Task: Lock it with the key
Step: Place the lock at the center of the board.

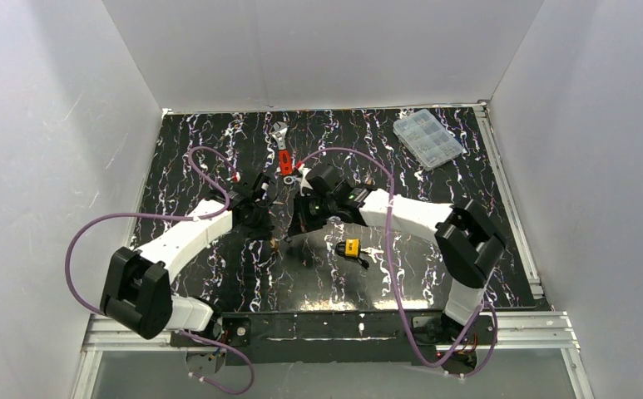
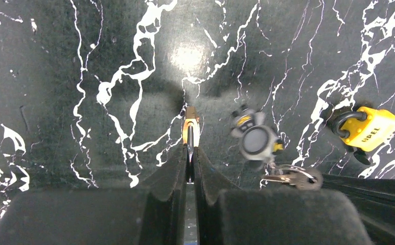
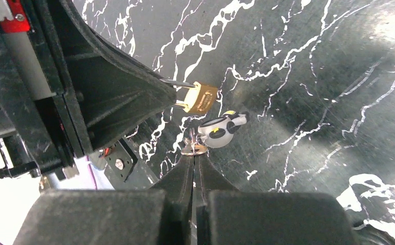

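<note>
**Top external:** The left gripper (image 1: 269,235) and right gripper (image 1: 295,230) meet tip to tip above the black marbled table (image 1: 218,278). The glint of brass between them is too small to read. Only this camera takes in the red-handled wrench (image 1: 284,155) lying beyond both grippers. It alone also shows the clear organiser box (image 1: 427,137), well out past the right gripper's far side. A yellow padlock (image 1: 351,248) lies on the table near the right gripper, on its near side.

**Left wrist:** The left fingers are clamped on the brass padlock (image 2: 191,130). It shows edge-on as a thin gold sliver just ahead of the fingertips. To their right hangs a motion-blurred grey-and-yellow fob (image 2: 255,140), with the key (image 2: 293,177) on its ring just below. The yellow padlock, lettered on its side, lies farther right.

**Right wrist:** The right fingers are pinched closed on the key at their very tips, and the fob dangles just beyond. The brass padlock appears face-on here, its shackle running into the left gripper's dark fingers. That gripper fills the left side and is cut off by the frame. Whether the key's blade reaches the keyhole cannot be made out.
</note>
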